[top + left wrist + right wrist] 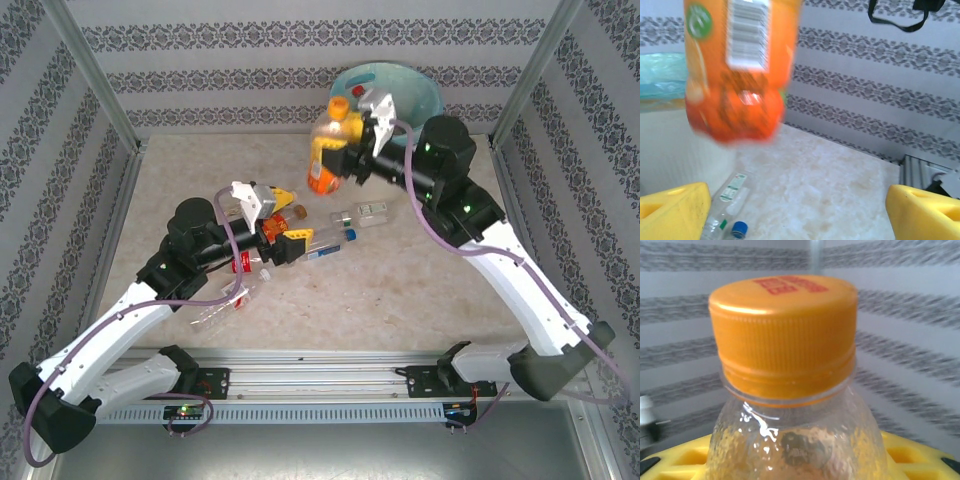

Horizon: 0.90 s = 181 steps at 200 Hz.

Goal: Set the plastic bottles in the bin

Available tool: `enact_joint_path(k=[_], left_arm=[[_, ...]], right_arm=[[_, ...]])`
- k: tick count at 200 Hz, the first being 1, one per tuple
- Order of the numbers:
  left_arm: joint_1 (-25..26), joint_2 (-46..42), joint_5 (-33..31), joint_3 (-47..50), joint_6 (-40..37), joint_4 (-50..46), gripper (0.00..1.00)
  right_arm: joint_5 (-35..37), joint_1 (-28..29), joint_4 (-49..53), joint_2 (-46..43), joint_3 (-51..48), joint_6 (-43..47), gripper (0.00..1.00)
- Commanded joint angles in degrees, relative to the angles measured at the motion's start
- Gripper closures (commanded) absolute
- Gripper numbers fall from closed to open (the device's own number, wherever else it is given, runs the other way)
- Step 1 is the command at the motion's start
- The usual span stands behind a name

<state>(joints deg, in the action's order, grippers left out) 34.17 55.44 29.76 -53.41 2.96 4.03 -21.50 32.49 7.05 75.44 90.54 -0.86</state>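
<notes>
I judge the step in hand to be the carry to the bin [395, 72]. My right tool [335, 158] is clamped on the orange bottle [328, 128] and holds it in the air, cap uppermost, clear of the bench [400, 290]. In the right wrist view the cap [785, 335] stands above my yellow fingers [912, 455], so the grip sits high on the body.

From above, the bottle overlaps the bin's near left rim. I cannot tell whether it already hangs over the mouth. From the left wrist view it looks to be on the near side of the bin wall [670, 150]. The next move calls for taking it further in over the rim, high enough for its base to clear, and only then letting the jaws part.

My left tool [290, 220] stands wide open with nothing between its fingers [675, 210]. It is high over the bottles [245, 265] lying at mid bench. A blue-capped one [727, 205] lies just ahead of its left finger, pointing toward the bin. That looks the likeliest next pick, though the tool would need to shift left to straddle it.
</notes>
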Motion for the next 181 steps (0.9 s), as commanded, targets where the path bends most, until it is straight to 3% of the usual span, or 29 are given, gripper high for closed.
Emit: enact_joint_path(k=[1, 27, 94, 159, 181], left_arm=[[0.37, -0.77, -5.91, -2.99, -3.30, 1.43, 0.08], [0.37, 0.81, -7.61, -4.40, -4.37, 0.45, 0.07], [0.28, 3.63, -7.59, -4.06, -4.32, 0.13, 0.08], [-0.16, 3.48, -8.29, -1.44, -4.99, -0.55, 0.08], [-0.15, 3.96, -8.15, -1.43, -4.73, 0.05, 0.08]], right_arm=[[12.36, -3.49, -0.86, 5.29, 6.13, 7.90, 0.60], [19.52, -9.25, -2.33, 15.97, 16.21, 13.02, 0.61], [23.93, -19.69, 5.00, 42.91, 42.53, 13.20, 0.60], [20.20, -24.14, 13.34, 53.63, 47.98, 10.22, 0.55], [20.36, -24.14, 15.07, 54.38, 48.32, 10.01, 0.43]])
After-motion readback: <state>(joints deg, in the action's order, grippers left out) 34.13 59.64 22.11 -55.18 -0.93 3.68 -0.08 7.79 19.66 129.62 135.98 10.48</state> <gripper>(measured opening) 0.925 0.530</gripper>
